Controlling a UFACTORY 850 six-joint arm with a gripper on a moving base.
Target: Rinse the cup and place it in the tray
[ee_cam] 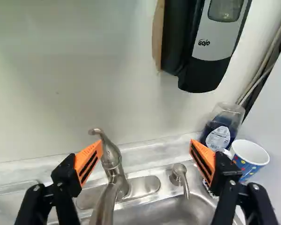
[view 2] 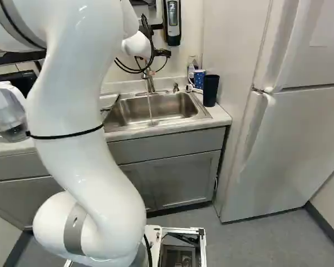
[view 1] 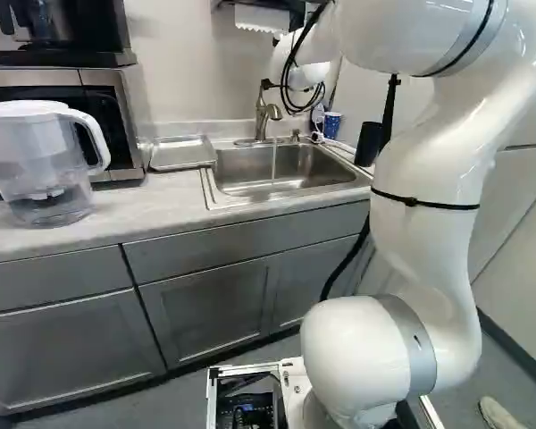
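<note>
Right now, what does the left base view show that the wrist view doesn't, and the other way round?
Only the left base view: the water pitcher, the microwave, the cabinets and the thin stream of water.
Only the wrist view: both orange pads of the open tool.
Both: the sink, the faucet and the blue cup.

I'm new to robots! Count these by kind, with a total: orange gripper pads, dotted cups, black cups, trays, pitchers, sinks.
Orange pads: 2
Dotted cups: 1
Black cups: 1
Trays: 1
Pitchers: 1
Sinks: 1
Total: 7
</note>
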